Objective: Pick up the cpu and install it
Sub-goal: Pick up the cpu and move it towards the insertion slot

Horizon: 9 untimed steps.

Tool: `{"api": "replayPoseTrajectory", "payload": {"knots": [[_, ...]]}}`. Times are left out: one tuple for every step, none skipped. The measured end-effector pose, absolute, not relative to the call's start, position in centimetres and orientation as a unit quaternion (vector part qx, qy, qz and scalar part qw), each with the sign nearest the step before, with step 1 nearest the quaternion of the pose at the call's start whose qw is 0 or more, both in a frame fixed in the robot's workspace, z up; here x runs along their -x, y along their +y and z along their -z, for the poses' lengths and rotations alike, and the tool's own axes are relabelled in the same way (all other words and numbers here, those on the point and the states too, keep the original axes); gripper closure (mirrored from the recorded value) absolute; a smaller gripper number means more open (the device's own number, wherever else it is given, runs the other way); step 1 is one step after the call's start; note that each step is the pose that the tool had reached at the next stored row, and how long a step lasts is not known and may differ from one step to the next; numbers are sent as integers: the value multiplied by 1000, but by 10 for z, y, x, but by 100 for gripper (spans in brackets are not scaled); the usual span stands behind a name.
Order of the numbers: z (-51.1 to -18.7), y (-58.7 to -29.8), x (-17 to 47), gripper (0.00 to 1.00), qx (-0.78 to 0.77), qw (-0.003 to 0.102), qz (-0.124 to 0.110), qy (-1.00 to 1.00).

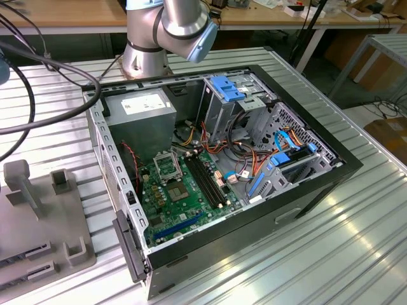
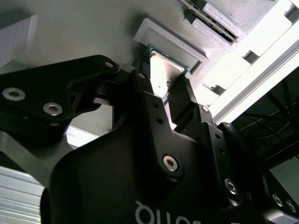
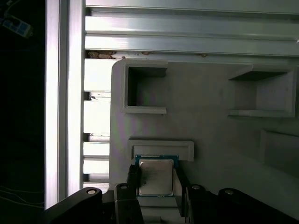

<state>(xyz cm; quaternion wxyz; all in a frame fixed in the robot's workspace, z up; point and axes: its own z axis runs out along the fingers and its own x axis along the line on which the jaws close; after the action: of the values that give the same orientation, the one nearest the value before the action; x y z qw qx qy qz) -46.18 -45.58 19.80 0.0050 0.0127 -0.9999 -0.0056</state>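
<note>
The cpu (image 3: pixel 155 176) is a thin square chip with a silver-grey metal top and a narrow green board edge. It lies flat on a grey fixture plate (image 3: pixel 210 140), with one edge against a raised stop (image 3: pixel 161 149). The gripper (image 3: pixel 156 171) is closed on the cpu, with one black finger (image 3: pixel 133 179) bearing on each of two opposite edges.

The first wrist view looks squarely down on the chip. It also shows the plate's square pockets (image 3: pixel 145 88) and the ribbed aluminium surface (image 3: pixel 187 28) past the plate's edge. The second wrist view looks obliquely along the gripper's bolted linkage (image 2: pixel 168 161), and there the chip's top glares bright.

The exterior view shows an open computer case (image 1: pixel 318 184) on the surface. Inside it are the motherboard (image 1: pixel 184 197), a metal-framed socket (image 1: pixel 166 166) and a grey power supply (image 1: pixel 140 109).

The arm (image 1: pixel 181 22) stands on its base behind the case. Its upper joint rises out of the frame. In both wrist views the gripper points down onto the plate.
</note>
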Motion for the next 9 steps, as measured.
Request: {"api": "replayPoseTrajectory", "payload": {"knots": [[-198,-456,462,57,-13,5,6,-1000],[-197,-456,462,57,-13,5,6,-1000],[-197,-456,462,57,-13,5,6,-1000],[-196,-456,462,57,-13,5,6,-1000],[-196,-456,462,57,-13,5,6,-1000],[-195,-456,462,57,-13,5,6,-1000],[-195,-456,462,57,-13,5,6,-1000],[-195,-456,462,57,-13,5,6,-1000],[-194,-456,462,57,-13,5,6,-1000]]}}
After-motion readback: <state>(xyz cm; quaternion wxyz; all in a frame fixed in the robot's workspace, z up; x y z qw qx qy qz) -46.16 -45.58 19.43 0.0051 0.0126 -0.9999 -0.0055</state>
